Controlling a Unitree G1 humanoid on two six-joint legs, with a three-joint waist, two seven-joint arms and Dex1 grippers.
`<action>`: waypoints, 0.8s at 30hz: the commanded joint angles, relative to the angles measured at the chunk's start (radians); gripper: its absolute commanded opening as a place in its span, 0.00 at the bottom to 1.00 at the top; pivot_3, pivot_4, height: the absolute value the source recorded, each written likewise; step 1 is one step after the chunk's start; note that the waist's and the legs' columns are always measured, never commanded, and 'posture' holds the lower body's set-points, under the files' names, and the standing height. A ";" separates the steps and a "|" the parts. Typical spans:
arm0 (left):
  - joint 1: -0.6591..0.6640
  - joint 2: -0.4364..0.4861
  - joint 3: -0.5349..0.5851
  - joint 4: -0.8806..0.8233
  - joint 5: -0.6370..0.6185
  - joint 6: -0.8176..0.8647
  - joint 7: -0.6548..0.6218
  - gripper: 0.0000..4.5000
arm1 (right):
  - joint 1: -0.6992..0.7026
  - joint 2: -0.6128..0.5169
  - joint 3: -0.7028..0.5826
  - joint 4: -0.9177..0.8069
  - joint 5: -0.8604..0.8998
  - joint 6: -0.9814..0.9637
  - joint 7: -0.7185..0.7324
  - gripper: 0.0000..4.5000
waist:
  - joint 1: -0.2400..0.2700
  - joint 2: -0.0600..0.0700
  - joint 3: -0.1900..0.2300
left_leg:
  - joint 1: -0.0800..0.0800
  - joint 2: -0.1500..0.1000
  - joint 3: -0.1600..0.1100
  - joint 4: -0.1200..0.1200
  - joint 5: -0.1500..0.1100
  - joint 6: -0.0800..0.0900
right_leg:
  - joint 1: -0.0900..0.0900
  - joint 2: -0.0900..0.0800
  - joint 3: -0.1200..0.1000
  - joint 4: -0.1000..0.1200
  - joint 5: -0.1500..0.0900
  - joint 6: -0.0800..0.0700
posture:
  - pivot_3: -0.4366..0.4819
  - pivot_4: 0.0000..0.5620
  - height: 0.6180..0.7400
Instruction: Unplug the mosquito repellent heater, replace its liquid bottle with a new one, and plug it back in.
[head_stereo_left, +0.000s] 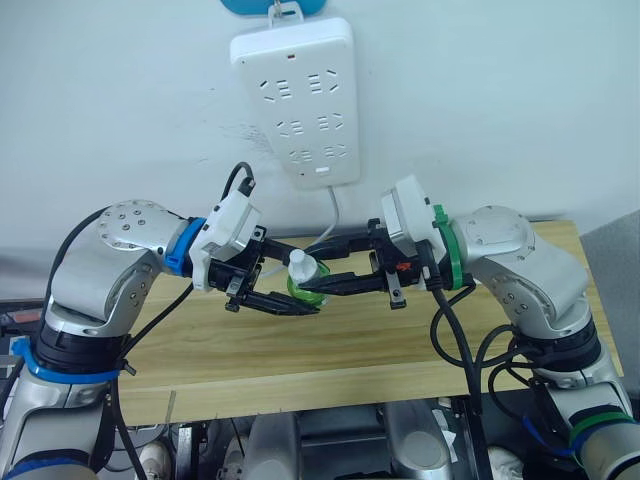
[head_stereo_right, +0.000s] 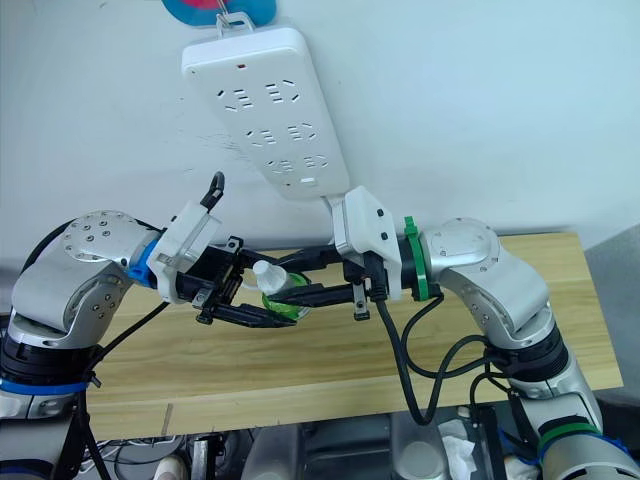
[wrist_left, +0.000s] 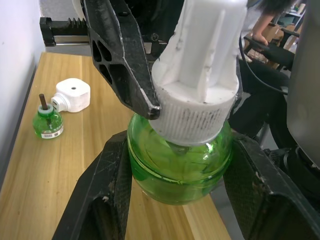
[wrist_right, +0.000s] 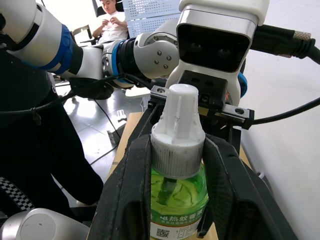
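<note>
The new one (head_stereo_left: 300, 270), a green bottle with a white screw cap (wrist_right: 177, 132), hangs above the table between both grippers. My left gripper (head_stereo_left: 298, 296) is shut on its green body (wrist_left: 175, 170), a finger on each side. From the other side my right gripper (head_stereo_left: 316, 270) is shut on the white cap, with fingers (wrist_right: 132, 185) flanking it. The mosquito repellent heater (wrist_left: 72, 95) lies unplugged on the table near the wall. Beside it stands its liquid bottle (wrist_left: 47, 121), green with a bare dark wick.
A white power strip (head_stereo_left: 295, 95) hangs on the wall above the grippers, its cable running down behind them. The wooden table (head_stereo_left: 400, 340) spreads below. A person (wrist_right: 112, 20) sits in the background of the right wrist view.
</note>
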 joint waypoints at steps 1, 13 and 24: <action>0.002 -0.040 -0.021 -0.002 0.042 -0.084 0.028 0.49 | -0.022 0.021 0.062 -0.065 0.014 -0.019 0.035 0.25 | 0.000 0.000 0.000 | 0.000 0.000 0.000 0.000 0.000 0.000 | 0.000 0.000 0.000 0.000 0.000 0.000 | 0.29 0.68 1.00; 0.097 -0.097 0.049 0.004 0.129 -0.255 0.195 0.49 | -0.008 -0.008 -0.007 -0.100 0.001 0.061 -0.103 0.85 | -0.001 0.000 0.000 | 0.000 0.000 0.000 0.000 0.000 0.000 | 0.000 0.000 0.000 0.001 0.000 0.000 | 0.29 0.67 1.00; 0.178 -0.149 0.072 -0.079 0.164 -0.294 0.401 0.49 | 0.029 -0.004 -0.026 -0.188 -0.034 0.217 -0.369 0.85 | -0.001 0.000 0.000 | -0.001 0.000 0.000 0.000 0.000 0.000 | 0.000 0.000 0.000 0.001 0.000 0.000 | 0.26 0.67 1.00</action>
